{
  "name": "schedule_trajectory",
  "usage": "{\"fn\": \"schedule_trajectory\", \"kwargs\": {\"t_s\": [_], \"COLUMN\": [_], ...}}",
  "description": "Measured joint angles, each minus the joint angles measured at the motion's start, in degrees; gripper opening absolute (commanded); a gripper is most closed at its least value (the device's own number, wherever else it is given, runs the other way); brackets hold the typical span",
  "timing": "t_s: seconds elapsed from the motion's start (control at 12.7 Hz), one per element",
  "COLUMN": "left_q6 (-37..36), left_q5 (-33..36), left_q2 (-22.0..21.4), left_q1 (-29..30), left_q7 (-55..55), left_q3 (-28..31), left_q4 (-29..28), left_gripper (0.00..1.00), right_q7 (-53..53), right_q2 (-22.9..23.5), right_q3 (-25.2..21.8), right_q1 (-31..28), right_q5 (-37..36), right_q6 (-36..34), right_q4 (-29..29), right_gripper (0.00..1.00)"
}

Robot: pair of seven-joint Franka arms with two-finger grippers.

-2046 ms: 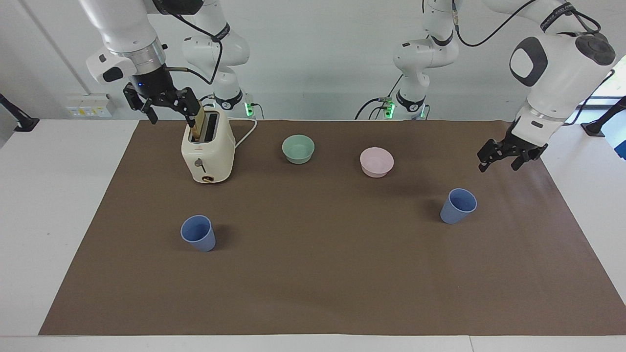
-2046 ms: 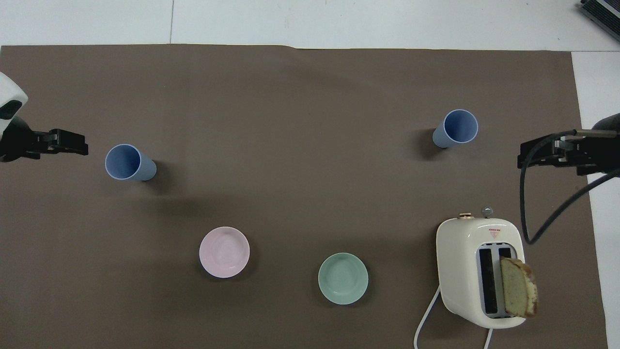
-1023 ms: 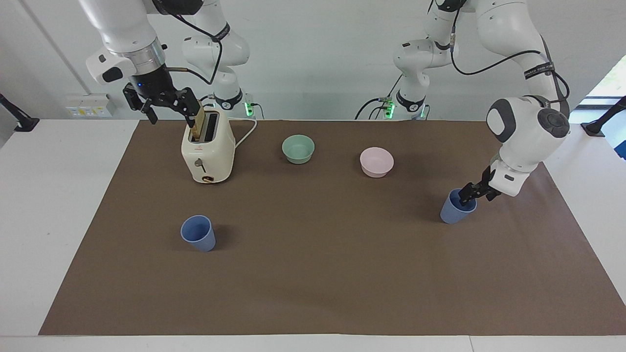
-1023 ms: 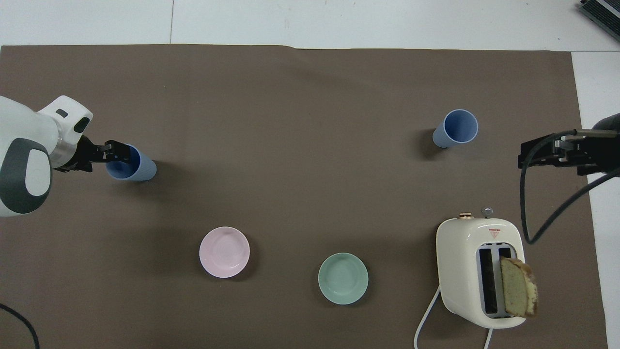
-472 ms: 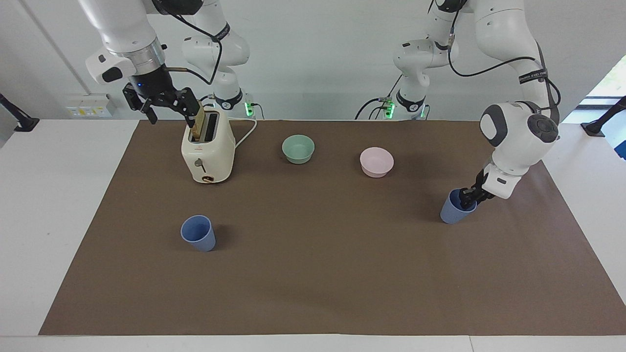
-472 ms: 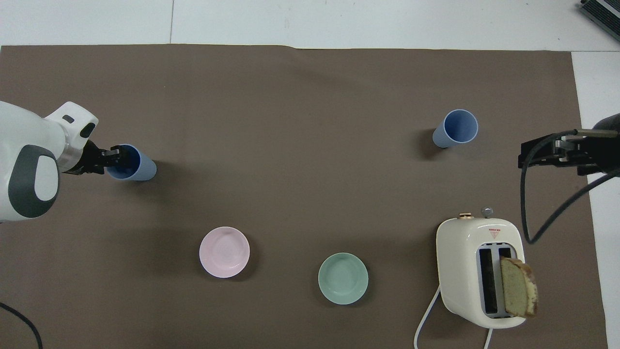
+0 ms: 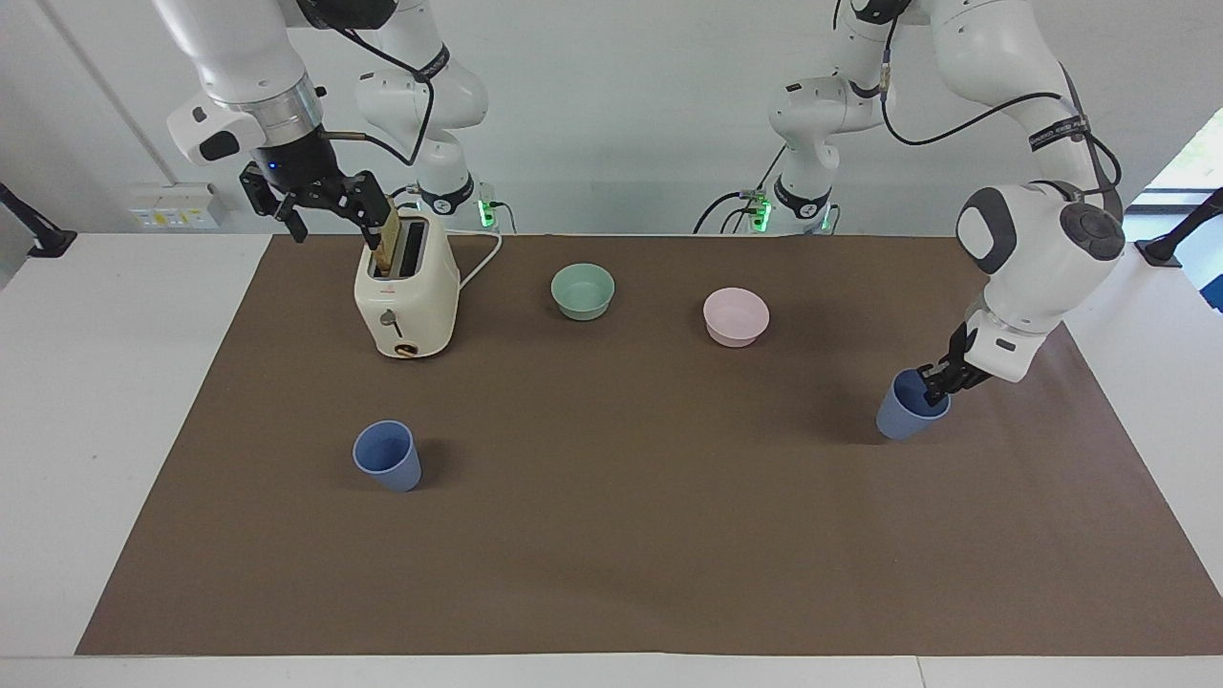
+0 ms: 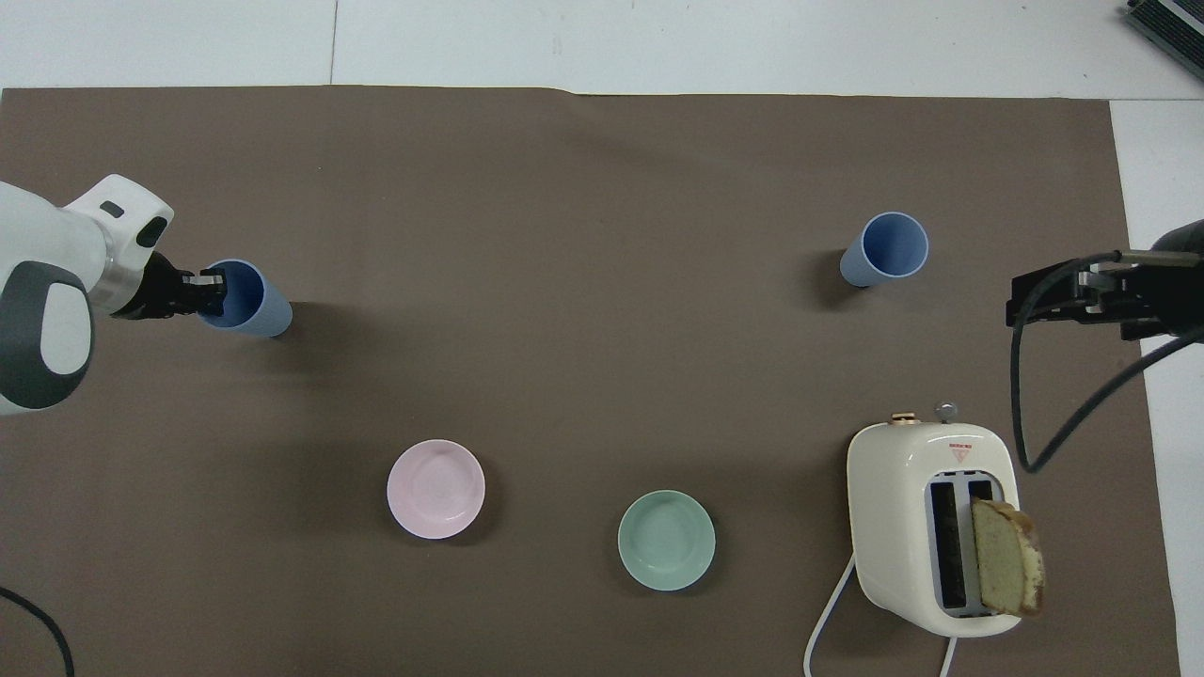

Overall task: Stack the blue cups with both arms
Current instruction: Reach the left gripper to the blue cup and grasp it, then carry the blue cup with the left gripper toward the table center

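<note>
One blue cup [image 7: 903, 413] is held at its rim by my left gripper [image 7: 936, 387], one finger inside the cup and one outside, low over the brown mat at the left arm's end. It also shows in the overhead view [image 8: 252, 303] with the left gripper [image 8: 209, 286]. I cannot tell whether the cup touches the mat. The other blue cup [image 7: 387, 456] stands upright and alone toward the right arm's end [image 8: 884, 249]. My right gripper [image 7: 320, 212] hangs open and empty in the air beside the toaster's top [image 8: 1030, 299].
A cream toaster [image 7: 406, 296] with a slice of bread [image 8: 1006, 557] in one slot stands near the right arm's base. A pale green bowl [image 7: 583, 290] and a pale pink bowl [image 7: 736, 316] sit nearer the robots than the cups. The brown mat [image 7: 621, 535] covers the table.
My left arm came down to the cup and closed on its rim. Since then the cup has shifted a little toward the left arm's end. The right arm has not moved.
</note>
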Motion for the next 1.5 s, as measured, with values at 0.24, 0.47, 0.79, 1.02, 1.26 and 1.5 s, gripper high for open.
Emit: {"fn": "schedule_trajectory", "kwargs": {"t_s": [0.24, 0.47, 0.79, 1.02, 1.26, 1.5], "left_q6": [-6.02, -8.8, -8.32, -4.72, 0.37, 5.67], "left_q5": [-0.63, -0.75, -0.78, -0.78, -0.78, -0.78], "left_q2": [-0.41, -0.56, -0.48, 0.65, 3.36, 5.99], "left_q1": [-0.93, -7.59, -18.83, -24.74, -28.1, -28.63], "left_q7": [-6.35, -17.58, -31.41, -37.76, -39.62, -39.87], "left_q3": [-2.07, -2.75, -3.11, -3.2, -3.22, -3.13], "left_q4": [5.43, 8.73, 8.82, 7.94, 5.49, 3.78], "left_gripper": [0.0, 0.0, 0.0, 0.0, 0.0, 0.0], "right_q7": [0.0, 0.0, 0.0, 0.0, 0.0, 0.0], "right_q2": [0.0, 0.0, 0.0, 0.0, 0.0, 0.0], "right_q3": [0.0, -0.02, -0.08, -0.08, -0.08, -0.08], "right_q1": [0.0, -0.06, -0.46, -0.48, -0.49, -0.51], "right_q5": [0.0, 0.0, 0.0, 0.0, 0.0, 0.0], "right_q6": [0.0, 0.0, 0.0, 0.0, 0.0, 0.0], "right_q4": [0.0, 0.0, 0.0, 0.0, 0.0, 0.0], "right_gripper": [1.0, 1.0, 1.0, 1.0, 1.0, 1.0]}}
